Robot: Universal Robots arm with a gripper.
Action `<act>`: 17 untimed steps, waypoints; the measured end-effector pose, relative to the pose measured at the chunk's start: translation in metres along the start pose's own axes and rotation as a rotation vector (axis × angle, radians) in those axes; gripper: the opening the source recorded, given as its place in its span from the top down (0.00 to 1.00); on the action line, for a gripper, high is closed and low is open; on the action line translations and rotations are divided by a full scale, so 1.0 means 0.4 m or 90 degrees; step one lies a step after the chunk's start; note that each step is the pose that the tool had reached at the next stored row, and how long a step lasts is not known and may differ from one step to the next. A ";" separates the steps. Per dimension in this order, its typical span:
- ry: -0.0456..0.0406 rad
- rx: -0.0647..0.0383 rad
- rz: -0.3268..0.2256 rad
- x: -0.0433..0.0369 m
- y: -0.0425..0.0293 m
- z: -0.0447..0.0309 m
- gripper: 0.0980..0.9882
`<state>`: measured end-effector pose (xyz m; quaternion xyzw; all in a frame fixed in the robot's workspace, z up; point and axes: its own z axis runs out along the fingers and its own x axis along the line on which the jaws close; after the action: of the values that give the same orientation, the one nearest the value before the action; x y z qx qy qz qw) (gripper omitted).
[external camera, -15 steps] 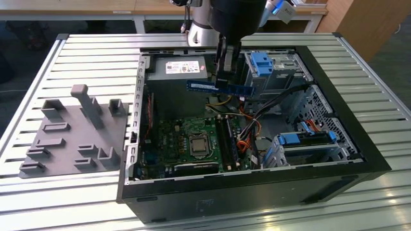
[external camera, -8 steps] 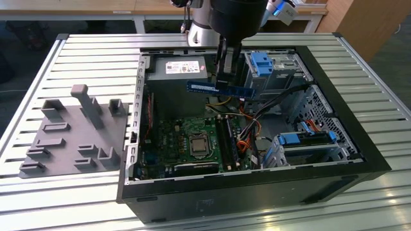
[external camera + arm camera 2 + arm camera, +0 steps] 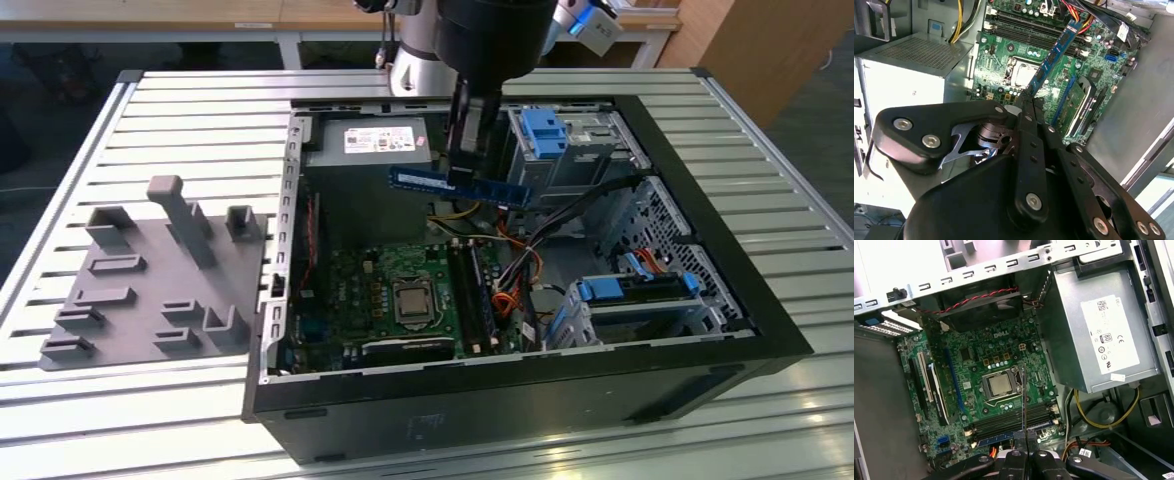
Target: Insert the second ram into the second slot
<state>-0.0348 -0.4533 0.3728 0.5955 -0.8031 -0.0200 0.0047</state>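
The fingers are seen drawn together on the second ram, which is clamped near its middle and held level, with both ends jutting free. The stick is carried in the air above the open computer case that is stood on the slatted bench, near the power supply. The pickup is judged to be done, since nothing else bears the stick. The insertion is judged not yet done: the memory slots on the motherboard lie well below and apart from it, and no contact with any slot is seen. Which slot is meant cannot be told
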 end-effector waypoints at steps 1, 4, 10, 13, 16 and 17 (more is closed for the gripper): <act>-0.0002 0.000 0.004 0.000 0.000 0.000 0.97; -0.0006 0.000 0.016 0.000 0.000 0.000 0.97; -0.0014 0.001 0.038 0.000 0.000 0.000 0.97; -0.0019 0.001 0.049 0.000 0.000 0.000 0.97; -0.0023 0.001 0.059 0.000 0.000 0.000 0.97; -0.0024 0.001 0.062 0.000 0.000 0.000 0.97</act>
<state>-0.0349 -0.4534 0.3727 0.5555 -0.8312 -0.0202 0.0037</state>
